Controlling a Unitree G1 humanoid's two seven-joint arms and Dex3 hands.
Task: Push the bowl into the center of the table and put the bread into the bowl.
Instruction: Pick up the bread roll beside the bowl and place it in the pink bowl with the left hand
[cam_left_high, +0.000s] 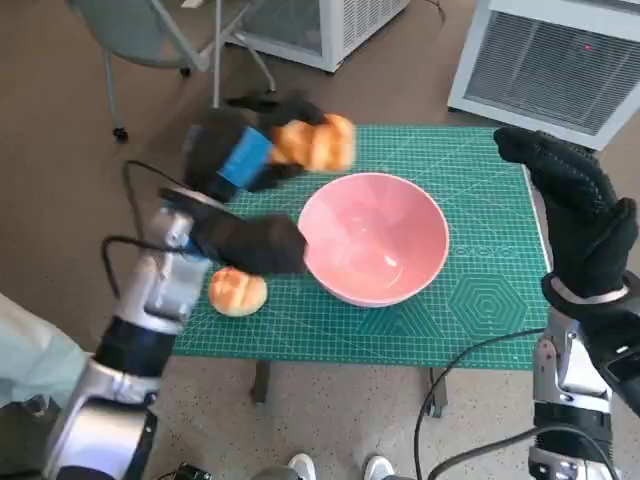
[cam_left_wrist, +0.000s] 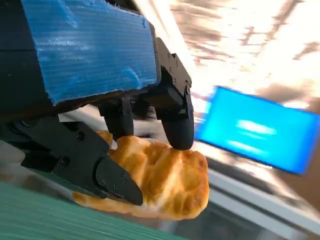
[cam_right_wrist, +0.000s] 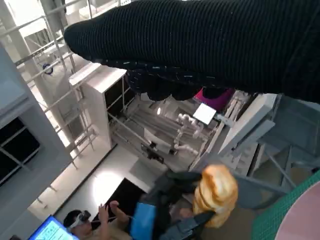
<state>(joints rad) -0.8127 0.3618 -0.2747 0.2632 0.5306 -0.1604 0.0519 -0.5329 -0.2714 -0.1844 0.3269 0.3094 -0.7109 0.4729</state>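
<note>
Table: green mat, pink bowl standing near its middle, with open room to the right. Bowl judged rigid and smooth-walled; likely to slide if nudged. Bread: gripped in my left robot hand, raised just beyond the bowl's far-left rim. I judge it light, soft and crushable; the hold across its body suits. My right robot hand hangs empty, fingers apart, over the table's right edge. A second roll lies near the left edge.
</note>
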